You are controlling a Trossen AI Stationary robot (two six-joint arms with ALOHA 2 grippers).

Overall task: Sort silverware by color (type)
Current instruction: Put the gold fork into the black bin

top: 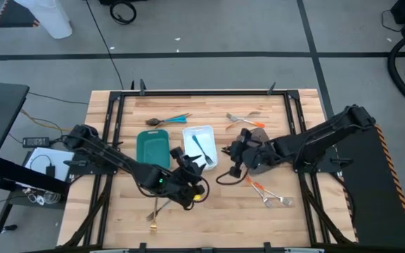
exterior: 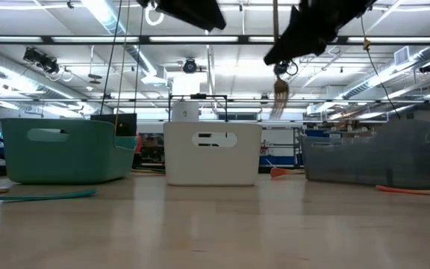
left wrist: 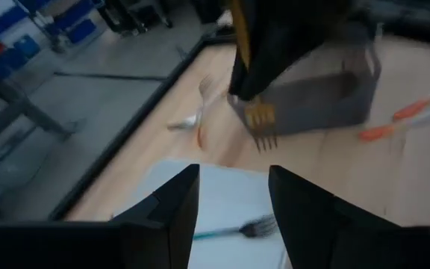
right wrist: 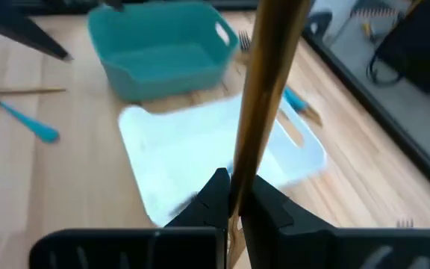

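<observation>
Midway through the sort, the right gripper [right wrist: 232,200] pinches a gold fork [right wrist: 263,90] by its handle, carrying it clear of the table [top: 118,112] with the tines hanging down in the low view, apparently so it can be lowered into the grey-brown tray [top: 262,156] beneath that arm. The left gripper [left wrist: 230,202], fingers spread and holding nothing, hovers over the near end of the white tray [top: 200,144], probably to keep out of the other arm's way while it goes for the next piece.

Of the three trays set side by side, the white tray holds one blue-handled fork [top: 202,147]; the teal tray [top: 153,147] looks empty from above, and the grey-brown one is too covered by the right arm to judge.

Much silverware remains loose on the table: a blue-handled pair with a dark-bowled piece beyond the teal tray [top: 169,119], orange-handled and metal pieces beyond the right arm [top: 245,119], more orange-handled forks nearer the front [top: 266,193], and gold pieces by the left arm [top: 157,209].
</observation>
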